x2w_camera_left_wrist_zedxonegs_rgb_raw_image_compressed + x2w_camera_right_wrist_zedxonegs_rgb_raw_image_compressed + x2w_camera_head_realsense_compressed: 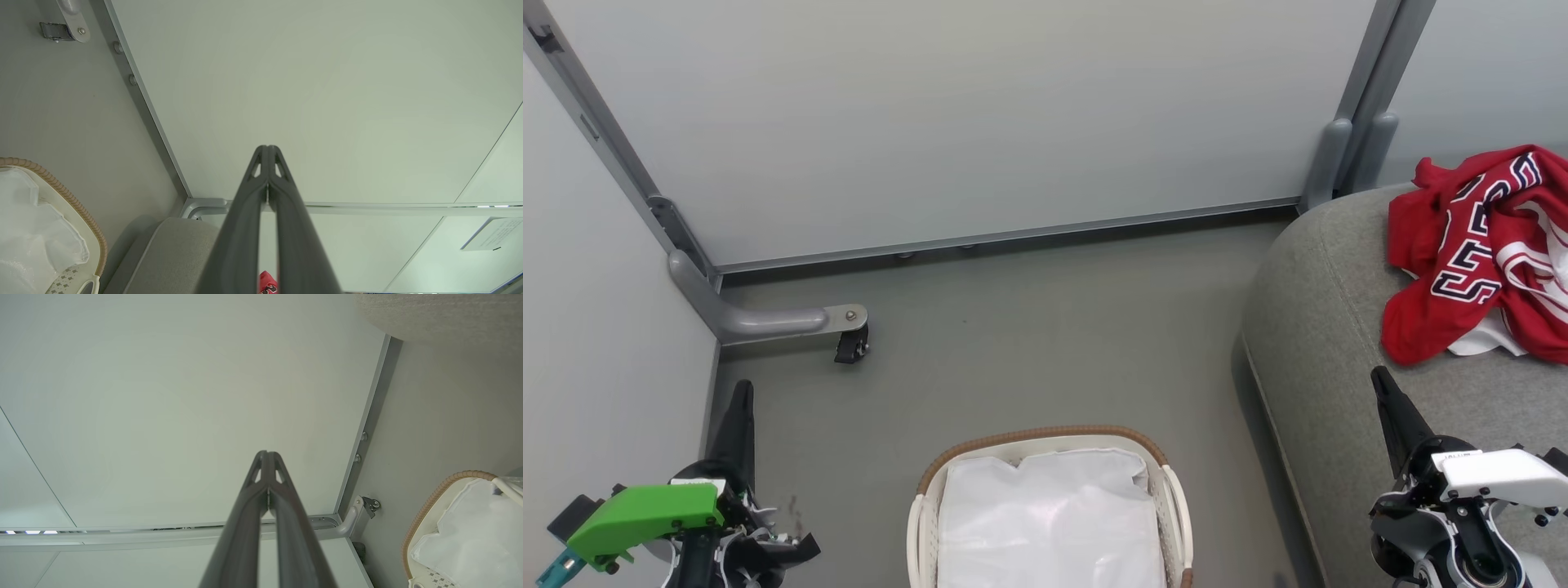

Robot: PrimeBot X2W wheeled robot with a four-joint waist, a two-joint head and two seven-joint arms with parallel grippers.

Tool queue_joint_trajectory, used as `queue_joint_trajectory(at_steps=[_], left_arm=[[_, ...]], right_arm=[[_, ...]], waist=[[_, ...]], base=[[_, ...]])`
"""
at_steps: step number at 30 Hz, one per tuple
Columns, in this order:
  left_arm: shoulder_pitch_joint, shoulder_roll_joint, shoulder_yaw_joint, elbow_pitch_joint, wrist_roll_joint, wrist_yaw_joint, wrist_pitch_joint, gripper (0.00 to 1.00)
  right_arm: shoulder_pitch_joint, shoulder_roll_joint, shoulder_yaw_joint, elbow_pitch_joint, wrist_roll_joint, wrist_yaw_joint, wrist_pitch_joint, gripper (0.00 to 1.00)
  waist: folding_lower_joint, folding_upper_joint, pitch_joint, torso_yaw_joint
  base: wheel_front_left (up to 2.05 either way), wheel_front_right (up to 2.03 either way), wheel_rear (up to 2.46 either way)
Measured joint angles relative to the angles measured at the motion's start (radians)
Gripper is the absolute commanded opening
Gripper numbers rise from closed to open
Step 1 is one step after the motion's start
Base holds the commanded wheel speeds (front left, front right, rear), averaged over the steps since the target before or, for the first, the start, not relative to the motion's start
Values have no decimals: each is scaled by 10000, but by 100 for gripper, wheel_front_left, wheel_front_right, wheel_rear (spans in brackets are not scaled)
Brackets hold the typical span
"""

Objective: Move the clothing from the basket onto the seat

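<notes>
The clothing (1478, 253) lies heaped on the seat (1339, 351), the basket (1045, 433) shows just its white liner (1049, 523), and the left gripper (741, 390) and right gripper (1380, 380) stand empty, fingers together, so the task appears complete.

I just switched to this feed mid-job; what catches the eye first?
The bright red clothing heaped on the grey seat at the head view's right edge stands out most. Below centre sits the basket, with a white liner in it. The left gripper and right gripper flank it, both shut and empty.
</notes>
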Motion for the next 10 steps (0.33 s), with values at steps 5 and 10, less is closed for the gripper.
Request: queue_joint_trajectory(at_steps=[5,10], left_arm=[[0,-6,10,4,2,0,6,0],[0,-13,21,4,12,0,10,0]], right_arm=[[0,0,0,0,0,0,0,0],[0,0,0,0,0,0,0,0]], waist=[[0,0,0,0],[0,0,0,0]], base=[[0,0,0],[0,0,0]])
